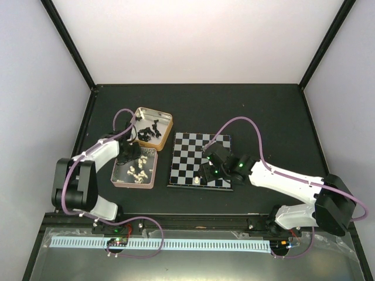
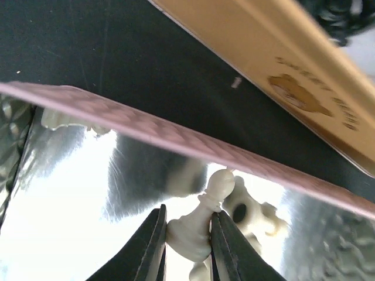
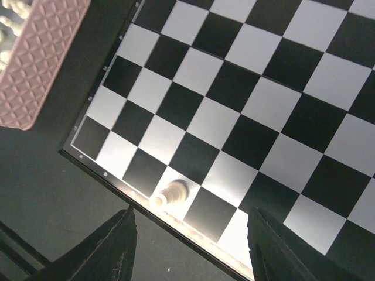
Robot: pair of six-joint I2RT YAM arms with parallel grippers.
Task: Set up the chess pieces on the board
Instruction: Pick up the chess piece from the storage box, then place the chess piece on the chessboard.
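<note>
- L arm: left gripper (image 2: 188,218) is inside the pink tin (image 1: 154,168), clenched on a white pawn (image 2: 200,218). Its fingers (image 2: 153,243) press the pawn's lower body from both sides, and the head pokes out past the tips.
- Other white pieces (image 1: 137,172) lie loose on the tin's shiny floor, one just beside the held pawn in the left wrist view.
- Gold tin (image 1: 154,111) sits just behind the pink one and holds the black pieces (image 1: 149,132).
- Board (image 1: 190,149) lies flat on the dark desk (image 1: 263,111), just right of the tins and not touching them.
- R arm: right gripper (image 3: 192,213) is released, jaws wide apart, above the board's near edge.
- A lone white pawn (image 3: 170,195) stands in the near-edge row, approx. the 4th square from the left corner. It looks upright, though the steep angle makes that hard to confirm. It lies between the open fingers in the right wrist view and touches neither.
</note>
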